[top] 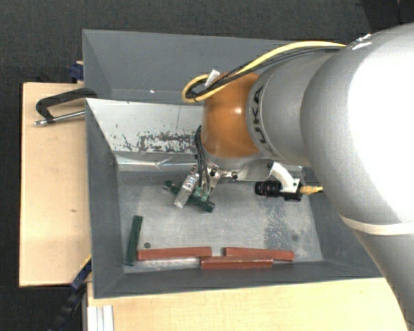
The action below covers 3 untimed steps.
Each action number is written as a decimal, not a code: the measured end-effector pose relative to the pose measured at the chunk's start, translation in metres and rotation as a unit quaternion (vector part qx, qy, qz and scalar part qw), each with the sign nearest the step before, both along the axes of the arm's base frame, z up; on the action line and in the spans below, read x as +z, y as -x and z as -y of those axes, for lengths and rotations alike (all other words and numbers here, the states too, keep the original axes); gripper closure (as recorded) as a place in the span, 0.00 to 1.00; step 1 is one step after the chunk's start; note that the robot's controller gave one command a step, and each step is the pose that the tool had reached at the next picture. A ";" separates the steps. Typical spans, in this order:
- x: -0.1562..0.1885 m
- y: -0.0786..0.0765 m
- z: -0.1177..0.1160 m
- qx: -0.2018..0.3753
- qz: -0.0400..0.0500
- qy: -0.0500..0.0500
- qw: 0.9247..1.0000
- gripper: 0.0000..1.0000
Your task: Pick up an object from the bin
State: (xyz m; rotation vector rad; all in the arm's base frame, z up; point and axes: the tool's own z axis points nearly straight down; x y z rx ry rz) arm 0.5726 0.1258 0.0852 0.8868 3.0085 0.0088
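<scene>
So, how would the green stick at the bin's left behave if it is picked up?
The green stick looks straight, so it is probably stiff. It seems flat-sided, so it should slide rather than roll when pushed. Being thin, it is likely light.

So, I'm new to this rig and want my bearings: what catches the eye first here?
The big grey arm with its orange wrist cover, reaching in from the right. Its gripper hangs over a small dark green piece in the middle of the bin; red-brown bars line the lower wall.

Robotics lab: big industrial arm (359, 116) over grey metal bin (102, 205).
</scene>
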 end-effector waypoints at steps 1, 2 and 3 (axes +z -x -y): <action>0.002 0.000 0.000 0.000 0.000 0.000 1.000 1.00; 0.010 0.002 0.000 0.000 -0.005 0.001 1.000 1.00; 0.029 0.002 0.000 0.000 -0.004 0.001 1.000 1.00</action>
